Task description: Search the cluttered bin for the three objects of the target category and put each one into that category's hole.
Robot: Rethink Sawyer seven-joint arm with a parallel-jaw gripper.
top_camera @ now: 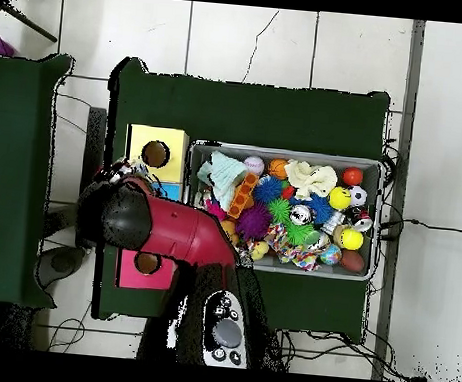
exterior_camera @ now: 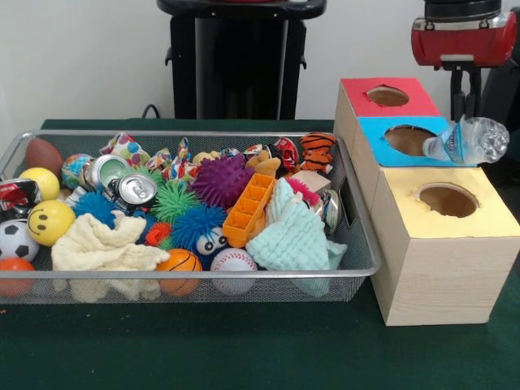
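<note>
Front view, bottle: a crushed clear plastic bottle is held tilted over the blue box, long axis roughly level, cap end toward the blue hole, body jutting past the box edge.
Front view, gripper: my arm hangs above it; the gripper is closed on the bottle.
Front view, bin: the wire bin sits just beside the boxes, full.
Overhead view, arm: my arm covers the blue box, between the yellow box and red box.
Overhead view, next move: I judge the bottle needs its end tipped into the hole.
</note>
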